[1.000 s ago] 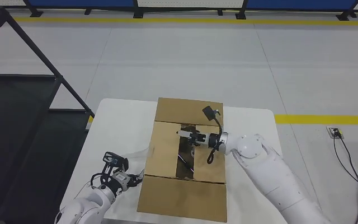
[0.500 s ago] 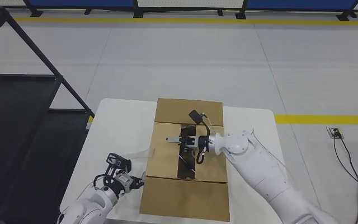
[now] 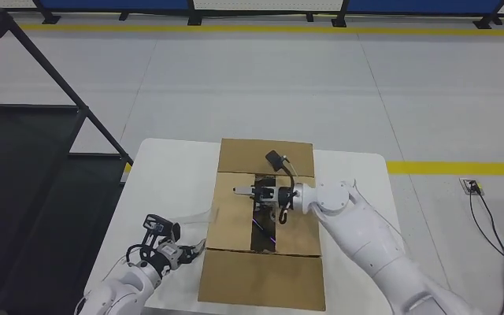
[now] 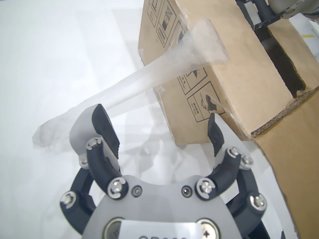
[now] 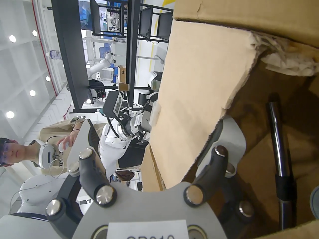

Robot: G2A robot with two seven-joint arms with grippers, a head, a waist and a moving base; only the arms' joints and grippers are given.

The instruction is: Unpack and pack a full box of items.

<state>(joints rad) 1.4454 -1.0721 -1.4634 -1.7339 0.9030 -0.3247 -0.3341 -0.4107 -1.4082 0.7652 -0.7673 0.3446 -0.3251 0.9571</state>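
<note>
Box (image 3: 260, 272) stands mid-frame on the worktop (image 3: 165, 181), with its slot running top to bottom. Right gripper (image 3: 246, 191), jaws wide, straddles the frame-left flap (image 3: 231, 224) edge. Left gripper (image 4: 155, 119), wide and empty, sits lower left, beside the box.

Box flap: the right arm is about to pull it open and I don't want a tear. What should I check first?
1. Right claw straddles the flap edge, jaws open: ok.
2. Left claw open, empty, beside the box: ok.
3. Tape strip off the box: not ok, one end clings to its side.
4. Contents clear of the flap: cannot tell; a dark rod lies inside.
</note>
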